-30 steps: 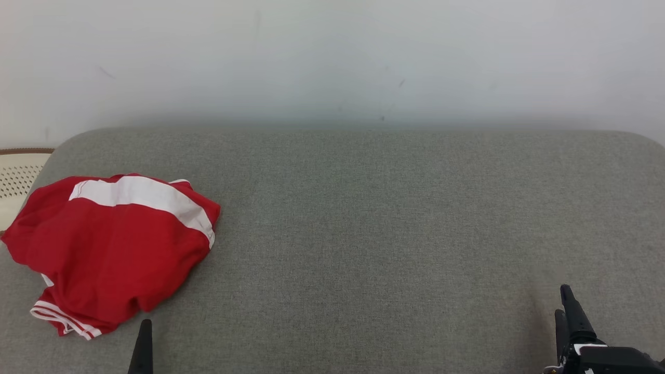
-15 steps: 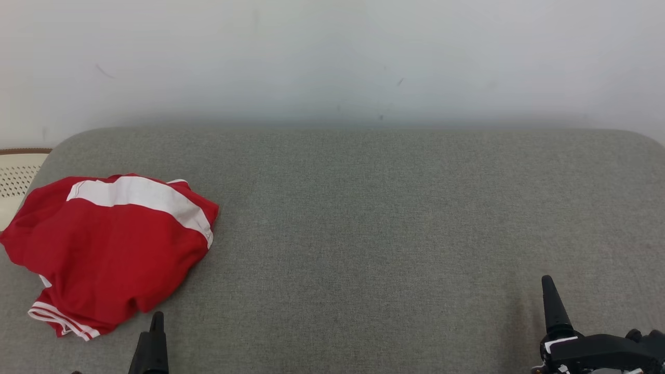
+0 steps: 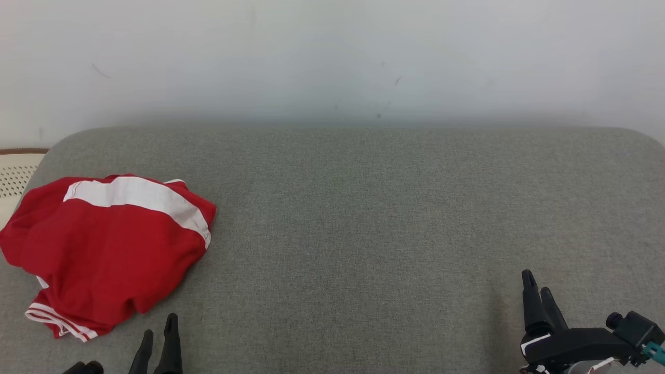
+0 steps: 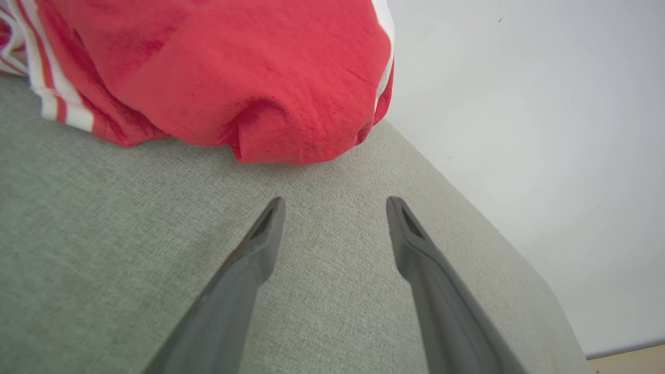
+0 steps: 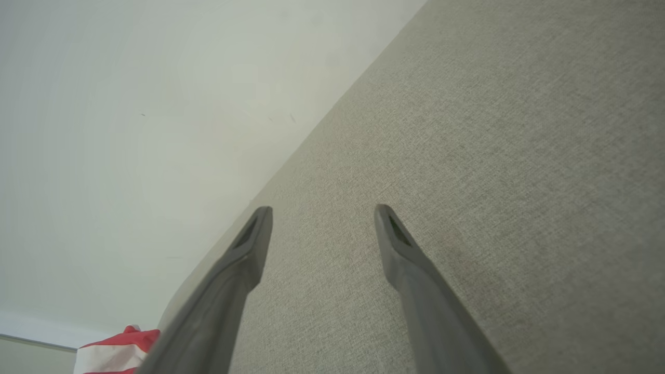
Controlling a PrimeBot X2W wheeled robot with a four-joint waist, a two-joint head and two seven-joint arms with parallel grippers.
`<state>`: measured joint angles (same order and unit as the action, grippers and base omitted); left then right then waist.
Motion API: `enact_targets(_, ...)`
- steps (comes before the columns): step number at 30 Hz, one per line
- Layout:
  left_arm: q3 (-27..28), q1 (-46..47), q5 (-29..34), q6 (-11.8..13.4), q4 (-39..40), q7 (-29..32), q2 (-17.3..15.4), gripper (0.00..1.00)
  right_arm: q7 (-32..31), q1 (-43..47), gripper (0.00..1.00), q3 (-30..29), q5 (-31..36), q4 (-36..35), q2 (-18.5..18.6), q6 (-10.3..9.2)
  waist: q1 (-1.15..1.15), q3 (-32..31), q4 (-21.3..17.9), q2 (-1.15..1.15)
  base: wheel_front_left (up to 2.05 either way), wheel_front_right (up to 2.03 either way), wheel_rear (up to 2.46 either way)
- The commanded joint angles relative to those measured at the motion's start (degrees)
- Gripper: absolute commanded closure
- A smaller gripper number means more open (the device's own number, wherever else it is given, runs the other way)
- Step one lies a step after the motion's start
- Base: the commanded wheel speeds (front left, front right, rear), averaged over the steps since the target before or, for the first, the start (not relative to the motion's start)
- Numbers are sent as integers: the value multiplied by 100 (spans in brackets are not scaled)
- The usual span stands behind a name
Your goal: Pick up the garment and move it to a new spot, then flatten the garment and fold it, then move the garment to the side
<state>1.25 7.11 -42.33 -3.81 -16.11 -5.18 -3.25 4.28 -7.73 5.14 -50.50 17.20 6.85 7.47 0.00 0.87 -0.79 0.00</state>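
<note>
The garment [image 3: 109, 249] is red with white stripes and lies crumpled at the left end of the grey cushion [image 3: 363, 223]. In the left wrist view the garment [image 4: 234, 78] bulges just beyond my open left gripper [image 4: 335, 205], a short gap apart from it. In the head view the left gripper [image 3: 158, 324] rises at the bottom edge, just right of the garment's near hem. My right gripper [image 3: 536, 283] stands open at the lower right, far from the cloth, with nothing between its fingers [image 5: 387, 234]. A corner of the garment [image 5: 117, 350] shows at the lower left of the right wrist view.
A pale wall [image 3: 332, 57] runs directly behind the cushion. A cream perforated object with a brown rim [image 3: 15, 174] sits beyond the cushion's left end. The cushion's far corners are rounded.
Both grippers have risen further into the head view; the right one shifted left and turned, showing both fingers. The head view drifted slightly. The garment lies as before.
</note>
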Motion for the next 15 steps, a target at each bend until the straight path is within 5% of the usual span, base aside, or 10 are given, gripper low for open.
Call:
enact_targets(1, -68, 97, 300, 73, 67, -75, -96, 0, 78, -154, 0, 111, 249, -14, 84, 2, 0, 3, -1, 0, 0, 0, 0)
enact_targets(15, -368, 99, 1155, 564, 97, -284, -275, 0, 310, -238, 0, 438, 1147, 233, 160, 2, 0, 6, -21, 0, 0, 0, 0)
